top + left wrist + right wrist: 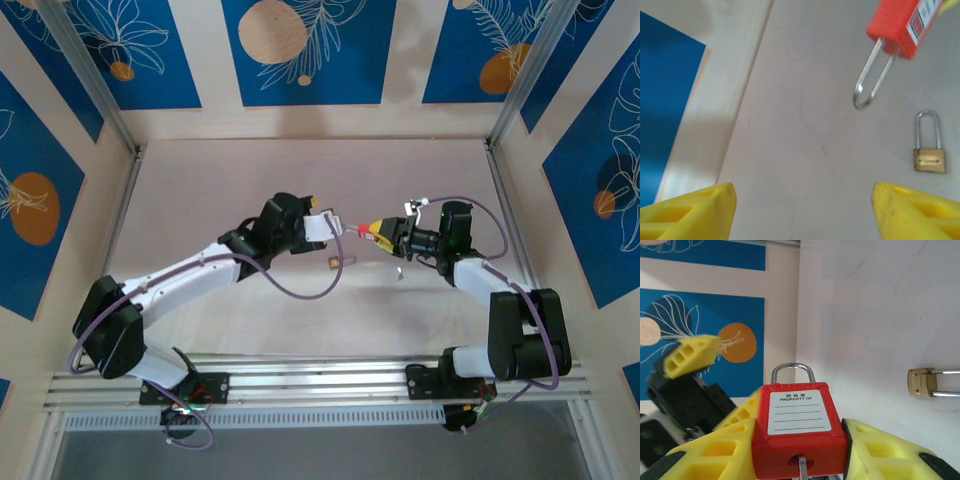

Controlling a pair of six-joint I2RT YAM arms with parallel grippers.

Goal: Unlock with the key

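Right wrist: two yellow fingers [715, 455] of right gripper [799, 457] clenched on one red padlock [799, 432], one finger against each side of the body. Body upright between them. One white label [799, 412] facing the lens, printed "PROPERTY OF", four blank lines under the print. One thin metal blade [801, 466] standing in the keyhole on the near face; rest of it cut off by the frame edge, so cannot tell what it belongs to. One steel shackle [792, 371] arching out of the far end of the body. Further out, one brass padlock [921, 382] flat on the table [880, 315], well right of the red one, its own shackle pointing toward the right edge of frame. Apart from both fingers.

Left wrist: two yellow fingertips [690, 210] of left gripper [802, 212] spread wide, released, bare table showing in the gap. Red padlock in the top right corner, shackle end pointing down-left, both legs running into the body. Apart from both tips. Brass padlock lying right of centre, below the red shackle, nearer the right-hand tip, touching neither tip nor the red padlock. Shackle looks seated.

Top external: two arms, grippers facing each other near the table's middle. Red padlock at the right gripper's tip, between the two grippers. Brass padlock on the table just nearside of that gap. Padlock count: two, one red and gripped, one brass and loose. Three blue panels [340, 70] along the back wall.
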